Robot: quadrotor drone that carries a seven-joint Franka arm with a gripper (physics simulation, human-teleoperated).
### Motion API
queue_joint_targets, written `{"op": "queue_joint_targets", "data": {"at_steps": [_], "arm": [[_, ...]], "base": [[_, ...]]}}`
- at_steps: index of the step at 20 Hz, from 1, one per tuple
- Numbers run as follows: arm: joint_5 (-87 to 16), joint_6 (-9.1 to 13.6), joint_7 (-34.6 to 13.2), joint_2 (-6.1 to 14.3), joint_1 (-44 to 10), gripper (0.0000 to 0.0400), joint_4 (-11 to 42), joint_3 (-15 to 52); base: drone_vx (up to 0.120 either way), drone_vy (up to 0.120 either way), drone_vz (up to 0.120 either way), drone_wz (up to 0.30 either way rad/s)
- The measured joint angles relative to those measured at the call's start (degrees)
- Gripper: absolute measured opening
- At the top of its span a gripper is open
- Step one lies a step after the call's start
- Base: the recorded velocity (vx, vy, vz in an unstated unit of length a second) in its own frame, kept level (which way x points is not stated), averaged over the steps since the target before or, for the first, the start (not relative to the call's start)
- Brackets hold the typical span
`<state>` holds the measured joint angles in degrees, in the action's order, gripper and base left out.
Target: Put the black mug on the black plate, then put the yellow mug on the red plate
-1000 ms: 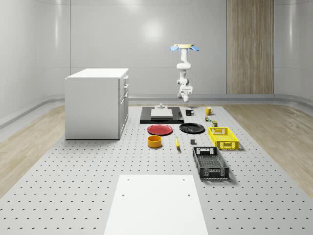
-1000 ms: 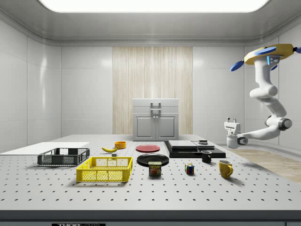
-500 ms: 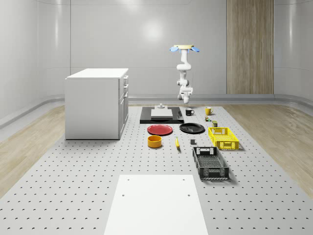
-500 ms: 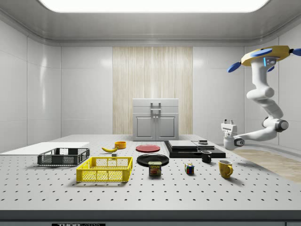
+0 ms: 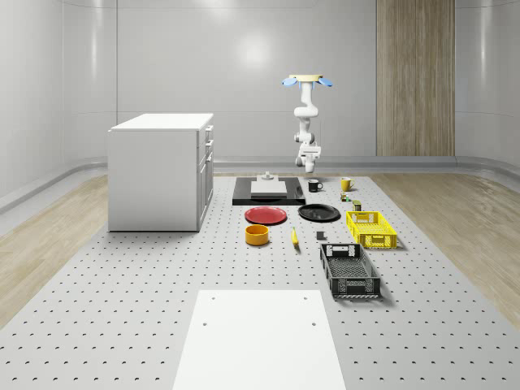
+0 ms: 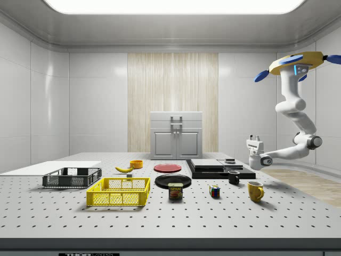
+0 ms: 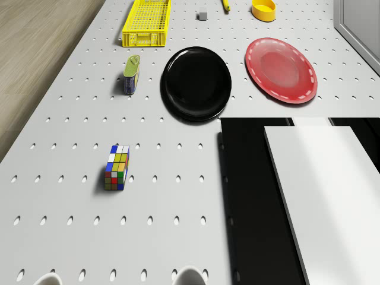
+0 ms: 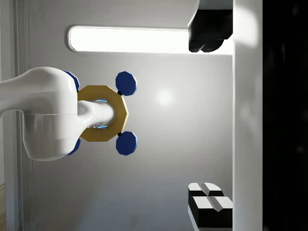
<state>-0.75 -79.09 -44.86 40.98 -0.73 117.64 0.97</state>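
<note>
While the drone is hovering high beyond the far edge of the perforated surface, past the black mug, its white arm is bending down and reaching back toward that mug. The pincer is hanging in the air above and just beyond the black mug, pointing upward and touching nothing; its fingers are parted.

The black mug is standing upright on the surface, just beside the black slab that is carrying a white block. The yellow mug is standing upright near the black mug, apart from it. The black plate is lying bare, well apart from the black mug, with the red plate just beside it. A Rubik's cube is sitting between the yellow mug and a Spam can.
</note>
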Motion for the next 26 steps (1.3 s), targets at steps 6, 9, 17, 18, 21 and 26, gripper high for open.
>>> {"op": "queue_joint_targets", "data": {"at_steps": [6,9,17,18,21,26], "arm": [[-1.7,-0.3,-0.2,0.2,-0.4,0.04,0.2,1.2],[-3.4,-0.4,-0.4,0.3,-0.8,0.04,0.4,2.4],[-15.7,-1.0,-2.1,1.0,-3.5,0.04,2.3,11.1],[-18.6,-1.2,-2.6,1.1,-4.1,0.04,3.1,13.2],[-30.4,-1.8,-4.5,2.1,-6.8,0.04,6.9,21.1],[-59.6,-2.7,-11.6,5.3,-14.7,0.04,21.7,38.9]], "base": [[0.0,0.0,-0.007,0.0],[0.0,0.0,-0.053,0.0],[0.0,0.0,-0.08,0.0],[0.0,0.0,-0.12,0.0],[0.0,0.0,-0.12,0.0],[0.0,0.0,-0.12,0.0]]}}
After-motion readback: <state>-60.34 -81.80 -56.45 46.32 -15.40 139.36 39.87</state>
